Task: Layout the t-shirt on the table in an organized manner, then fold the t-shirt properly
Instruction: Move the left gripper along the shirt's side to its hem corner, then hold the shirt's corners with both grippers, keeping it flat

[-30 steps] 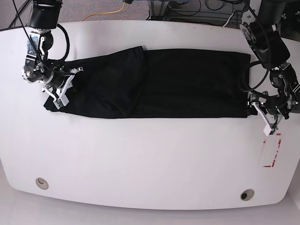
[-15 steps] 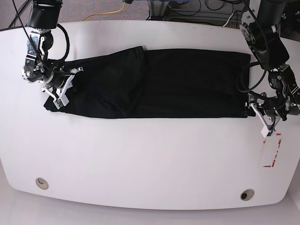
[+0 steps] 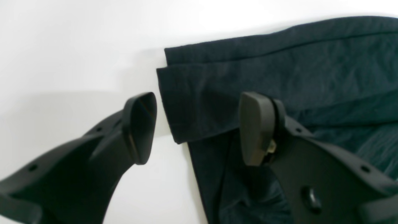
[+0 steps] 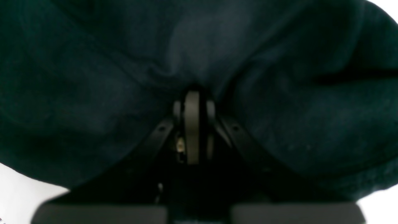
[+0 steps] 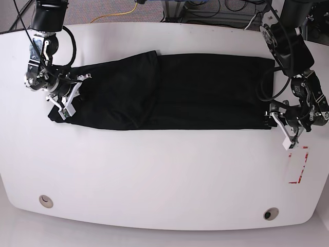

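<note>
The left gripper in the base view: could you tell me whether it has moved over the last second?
Yes. The left gripper has shifted left, toward the t-shirt, away from the red tape outline.

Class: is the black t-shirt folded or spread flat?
Folded: the t-shirt lies as a long band, with layered hem edges stacked.

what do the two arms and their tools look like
Both arms are black, jointed, with loose black cables and white plastic brackets near the wrists. The left tool has matte black curved fingers ending in rounded oval pads. The right tool shows grey pad edges.
</note>
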